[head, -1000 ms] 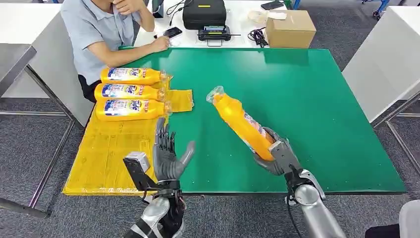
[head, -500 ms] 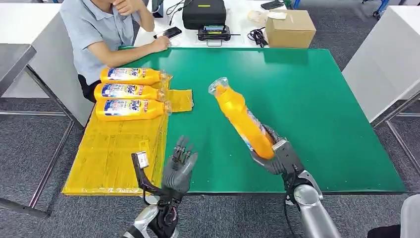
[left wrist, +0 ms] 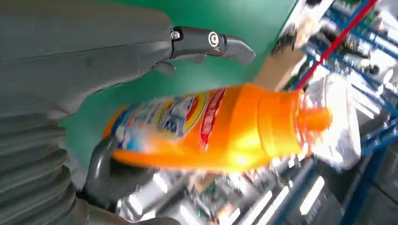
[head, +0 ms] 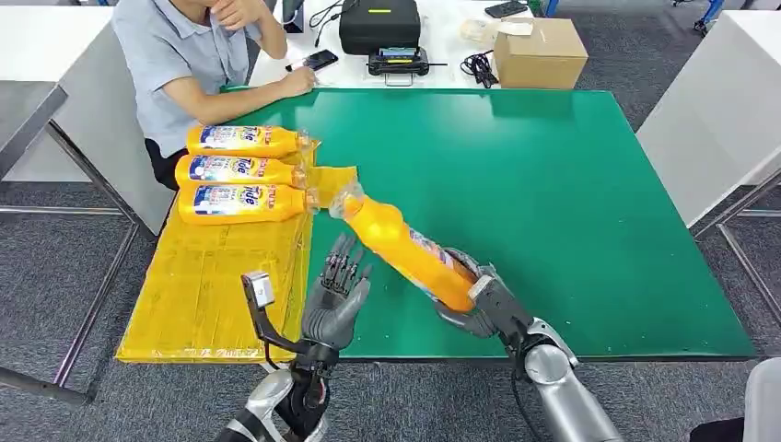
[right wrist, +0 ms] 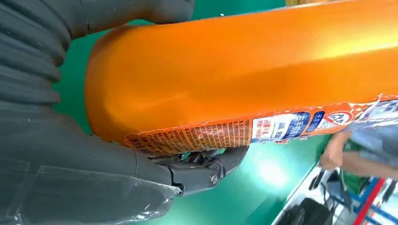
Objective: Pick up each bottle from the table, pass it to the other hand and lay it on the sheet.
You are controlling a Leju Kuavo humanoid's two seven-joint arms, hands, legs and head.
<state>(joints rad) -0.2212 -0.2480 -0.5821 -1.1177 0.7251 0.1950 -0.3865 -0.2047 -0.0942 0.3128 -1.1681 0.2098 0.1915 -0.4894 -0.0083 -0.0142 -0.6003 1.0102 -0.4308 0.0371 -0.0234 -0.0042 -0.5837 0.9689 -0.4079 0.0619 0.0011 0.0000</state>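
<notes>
- Right hand (head: 479, 299): clamped round the base end of an orange bottle (head: 405, 247), thumb on one side, fingers wrapped under. The right wrist view shows the label edge pressed against a finger (right wrist: 206, 171).
- Bottle is off the green table (head: 571, 184), tilted, long axis running from the right hand up and toward the robot's left. Its clear cap (head: 345, 201) is the far end, near the corner of the yellow sheet (head: 212, 276).
- Left hand (head: 333, 296): holds nothing, fingers upright and spread apart, palm turned toward the bottle. It stands just beside the bottle's middle, on the sheet side, not touching as far as the head view shows.
- Left wrist view: the bottle (left wrist: 211, 126) lies across the open palm's line, fingers (left wrist: 213, 42) above it, with a gap.
- Key relation: the bottle body lies between the two hands, and the free upper body faces the left hand, so the left hand is nearer the part still open to grip.
- Judged step: handover about to close. The left hand needs to wrap the body before the right lets go.
- Sheet: three bottles (head: 241, 172) already lie side by side at its far end, near a seated person (head: 184, 64).
</notes>
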